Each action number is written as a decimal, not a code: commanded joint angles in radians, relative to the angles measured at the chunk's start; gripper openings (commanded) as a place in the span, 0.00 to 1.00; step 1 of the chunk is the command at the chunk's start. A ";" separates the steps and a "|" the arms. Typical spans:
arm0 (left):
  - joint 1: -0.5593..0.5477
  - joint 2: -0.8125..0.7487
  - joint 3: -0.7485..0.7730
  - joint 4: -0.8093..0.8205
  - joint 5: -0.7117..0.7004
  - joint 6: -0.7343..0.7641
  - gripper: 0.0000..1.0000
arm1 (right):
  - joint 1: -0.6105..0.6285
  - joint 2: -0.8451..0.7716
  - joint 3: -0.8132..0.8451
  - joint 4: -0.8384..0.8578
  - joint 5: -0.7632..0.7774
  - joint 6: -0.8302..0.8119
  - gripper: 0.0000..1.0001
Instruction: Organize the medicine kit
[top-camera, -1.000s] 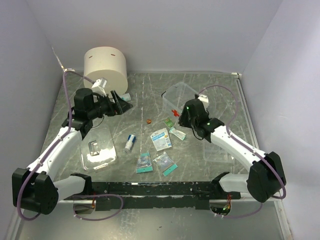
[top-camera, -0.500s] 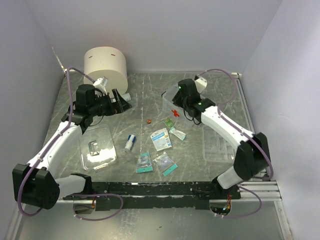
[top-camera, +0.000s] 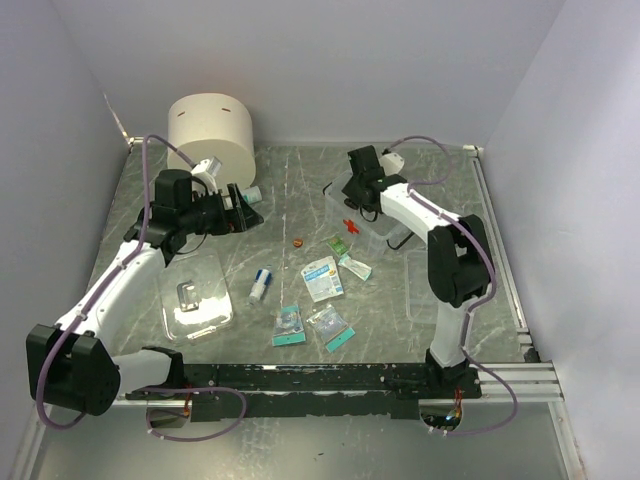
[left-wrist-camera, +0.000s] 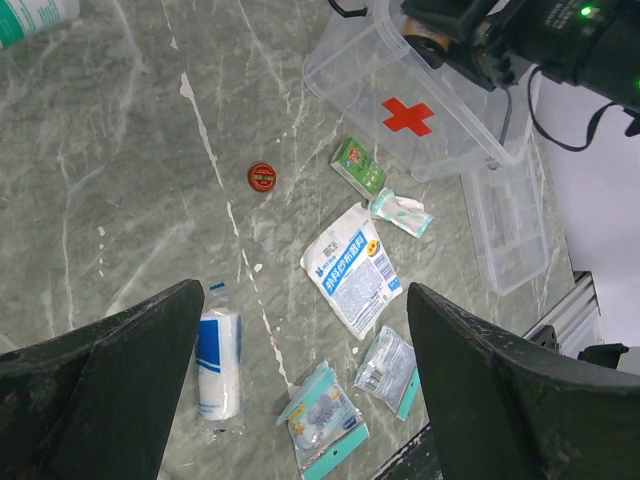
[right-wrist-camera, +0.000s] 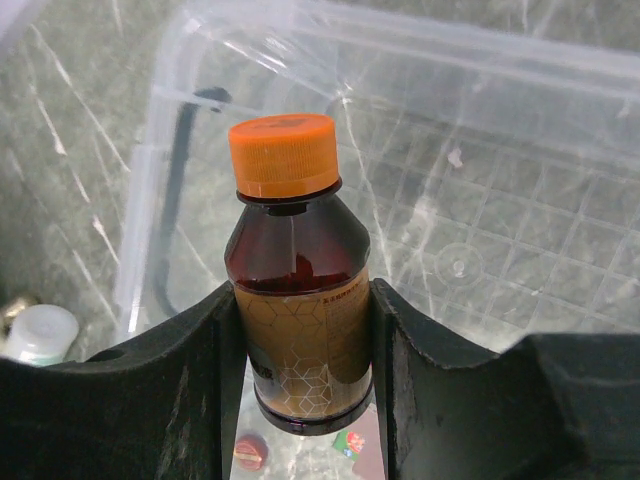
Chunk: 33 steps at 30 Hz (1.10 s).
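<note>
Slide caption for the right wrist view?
Right gripper holds an orange-capped brown bottle over the clear medicine kit.

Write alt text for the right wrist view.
A brown bottle with an orange cap is clamped between two black jaws, with the open clear medicine kit behind it. The kit's black handle shows at left, and a white cap sits at the bottom left.

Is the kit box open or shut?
Open: the medicine kit is uncovered; its bare floor shows behind the bottle in the right gripper.
</note>
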 joint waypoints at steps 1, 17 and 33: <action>-0.005 0.007 0.017 0.007 0.033 0.022 0.93 | -0.003 0.019 0.016 -0.017 -0.071 0.027 0.34; -0.005 0.011 0.004 0.029 0.043 0.005 0.92 | 0.000 0.025 -0.071 0.021 -0.293 0.018 0.36; -0.005 0.005 0.002 0.024 0.023 0.004 0.92 | 0.028 0.151 0.004 0.039 -0.279 0.031 0.49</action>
